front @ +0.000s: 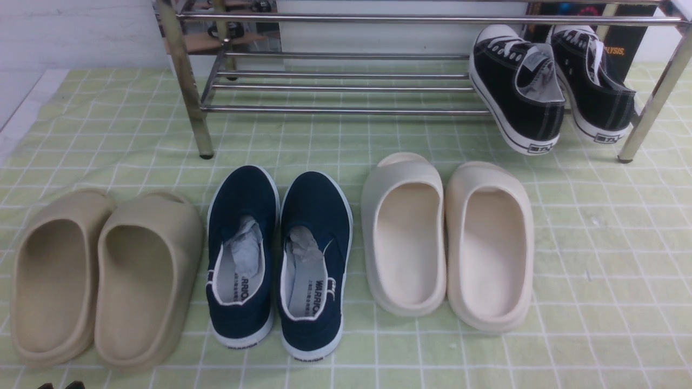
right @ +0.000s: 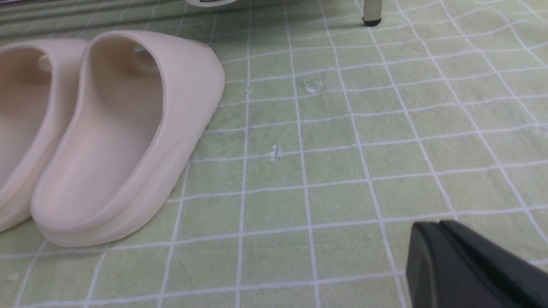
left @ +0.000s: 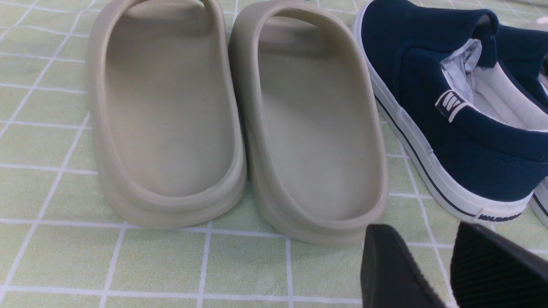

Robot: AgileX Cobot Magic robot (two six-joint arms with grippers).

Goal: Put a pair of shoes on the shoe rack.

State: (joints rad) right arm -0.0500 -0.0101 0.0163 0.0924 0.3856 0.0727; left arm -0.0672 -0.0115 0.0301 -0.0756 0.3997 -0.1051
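Observation:
The two black canvas sneakers [front: 518, 92] [front: 593, 81] with white laces and soles sit side by side at the right end of the chrome shoe rack [front: 346, 110], on its lower bars. Their toes point back and their heels hang out over the front bar. My left gripper [left: 428, 256] is open and empty, low over the cloth in front of the beige slippers and the navy shoe; its tips just show at the front view's bottom left edge [front: 59, 385]. My right gripper [right: 436, 229] is shut and empty, over bare cloth right of the cream slippers. A rack leg [right: 371, 10] shows beyond it.
Three pairs stand in a row before the rack on the green checked cloth [front: 594, 243]: beige foam slippers [front: 102, 275] at left, navy slip-ons [front: 278, 259] in the middle, cream foam slippers [front: 448, 237] at right. The rack's left lower shelf holds nothing.

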